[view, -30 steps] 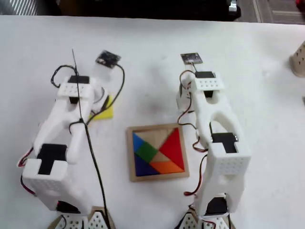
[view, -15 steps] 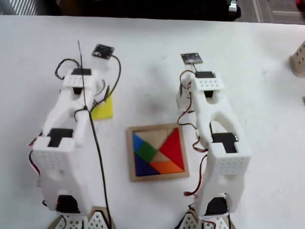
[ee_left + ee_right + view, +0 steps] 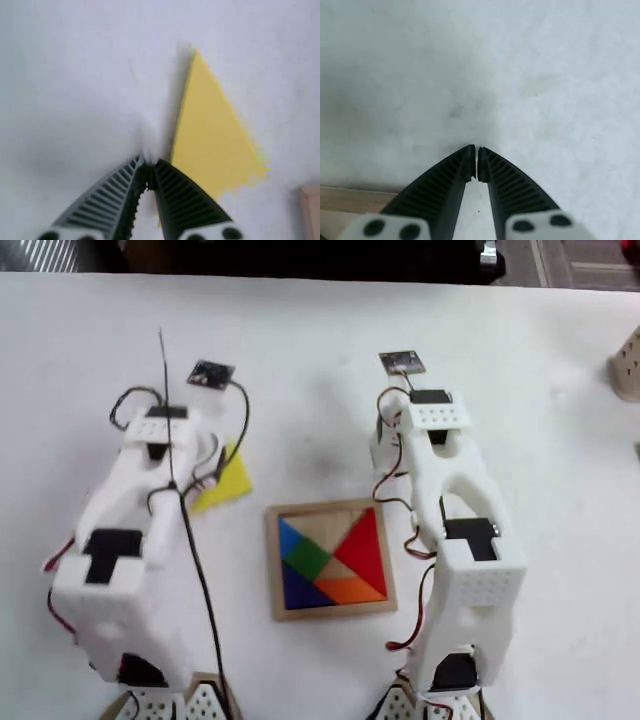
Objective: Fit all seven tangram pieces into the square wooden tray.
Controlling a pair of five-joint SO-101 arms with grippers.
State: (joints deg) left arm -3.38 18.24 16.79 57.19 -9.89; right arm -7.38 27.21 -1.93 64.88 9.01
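Now the left jaws, pressed together, sit right beside the yellow triangle (image 3: 210, 135), which lies between them and the tray (image 3: 272, 572) on the table (image 3: 300, 330), long edge running away from the tips, while the right jaws hang closed, farther off.

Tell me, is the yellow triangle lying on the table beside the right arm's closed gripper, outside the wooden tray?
Not quite: the yellow triangle lies beside the left gripper, not the right one. The left wrist view shows it by that shut gripper, on the table, outside the wooden tray.
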